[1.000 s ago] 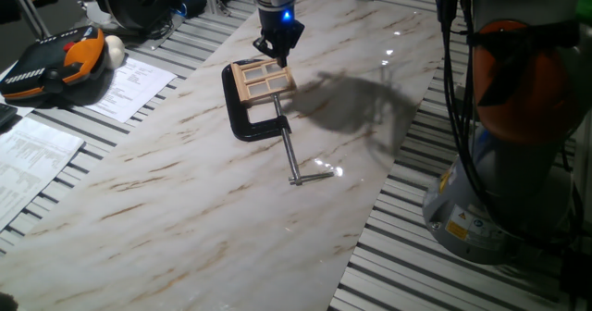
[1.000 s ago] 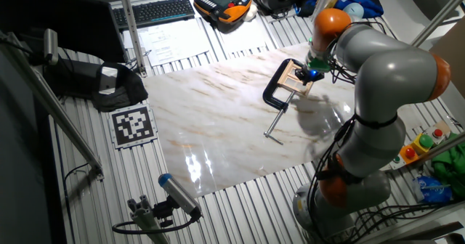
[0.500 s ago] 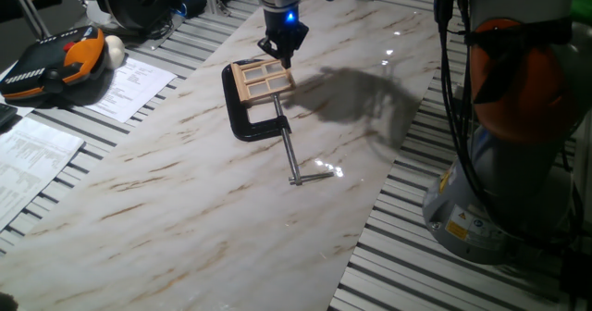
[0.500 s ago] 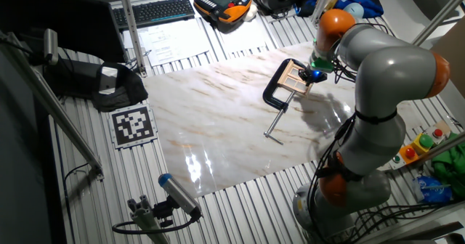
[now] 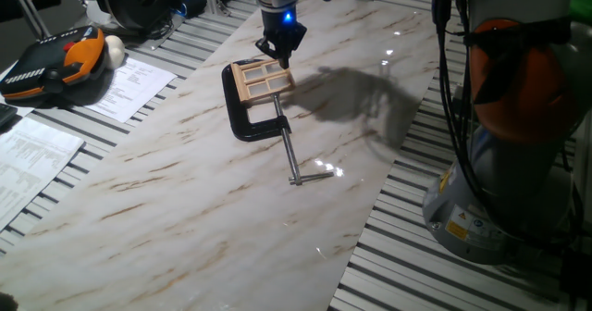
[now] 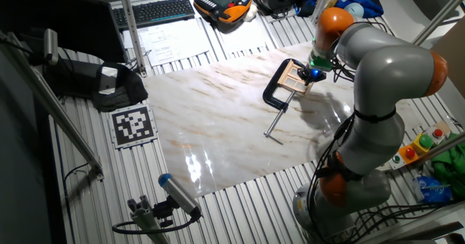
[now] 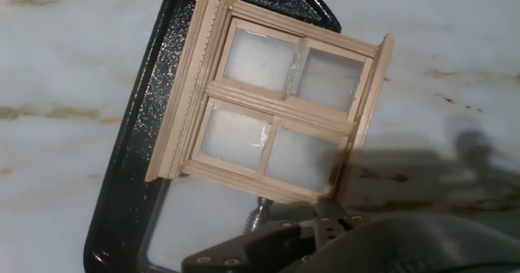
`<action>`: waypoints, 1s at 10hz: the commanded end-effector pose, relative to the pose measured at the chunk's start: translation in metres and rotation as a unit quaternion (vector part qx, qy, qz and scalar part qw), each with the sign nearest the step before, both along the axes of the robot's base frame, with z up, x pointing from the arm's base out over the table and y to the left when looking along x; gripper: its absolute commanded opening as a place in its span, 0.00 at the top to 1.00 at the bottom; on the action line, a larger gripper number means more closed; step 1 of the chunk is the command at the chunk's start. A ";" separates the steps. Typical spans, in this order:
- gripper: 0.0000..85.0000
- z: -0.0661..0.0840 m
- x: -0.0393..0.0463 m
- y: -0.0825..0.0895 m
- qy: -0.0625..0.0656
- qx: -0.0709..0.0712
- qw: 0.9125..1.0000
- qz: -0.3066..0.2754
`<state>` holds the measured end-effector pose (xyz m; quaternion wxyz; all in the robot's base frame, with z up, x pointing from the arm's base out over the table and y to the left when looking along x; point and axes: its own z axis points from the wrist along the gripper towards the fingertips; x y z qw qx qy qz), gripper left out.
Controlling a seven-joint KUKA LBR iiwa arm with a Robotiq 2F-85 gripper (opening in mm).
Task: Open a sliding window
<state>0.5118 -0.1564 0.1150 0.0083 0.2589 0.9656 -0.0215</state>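
The sliding window [image 5: 262, 78] is a small light-wood frame with four panes. It lies on top of a black C-clamp [image 5: 242, 118] on the marble table. My gripper [image 5: 280, 57] points down at the window's far right edge, with its fingers together and nothing between them. The other fixed view shows the window [image 6: 294, 75] with the gripper [image 6: 313, 74] right beside it. In the hand view the window [image 7: 276, 114] fills the middle, the clamp [image 7: 146, 151] curves round its left side, and the dark fingers [image 7: 292, 239] sit at the bottom edge, just below the frame.
The clamp's screw rod [image 5: 289, 154] reaches toward the near side of the marble table [image 5: 185, 209]. An orange and black pendant [image 5: 55, 63] and papers [image 5: 129, 84] lie at the left. The robot base [image 5: 518, 144] stands at the right.
My gripper has shifted very slightly near the window's far edge. The window and the clamp have not visibly moved.
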 end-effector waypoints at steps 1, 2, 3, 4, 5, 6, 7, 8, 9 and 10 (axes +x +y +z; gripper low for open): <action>1.00 0.000 0.0004 0.000 0.000 -0.002 1.000 0.001; 1.00 0.000 -0.0009 0.000 0.002 0.003 1.000 -0.001; 1.00 -0.001 -0.0007 -0.001 0.003 0.005 1.000 0.000; 1.00 -0.002 0.0003 -0.001 0.002 0.002 1.000 0.000; 1.00 -0.001 0.0005 0.000 0.003 0.002 1.000 0.001; 1.00 -0.001 0.0002 0.000 0.005 0.011 1.000 -0.003; 1.00 -0.001 0.0002 0.000 0.007 0.024 1.000 -0.008; 1.00 -0.001 0.0002 0.000 0.009 0.038 0.999 -0.013; 1.00 -0.001 0.0002 0.000 0.012 0.008 1.000 -0.004; 1.00 -0.001 0.0002 0.000 0.023 -0.023 0.999 -0.010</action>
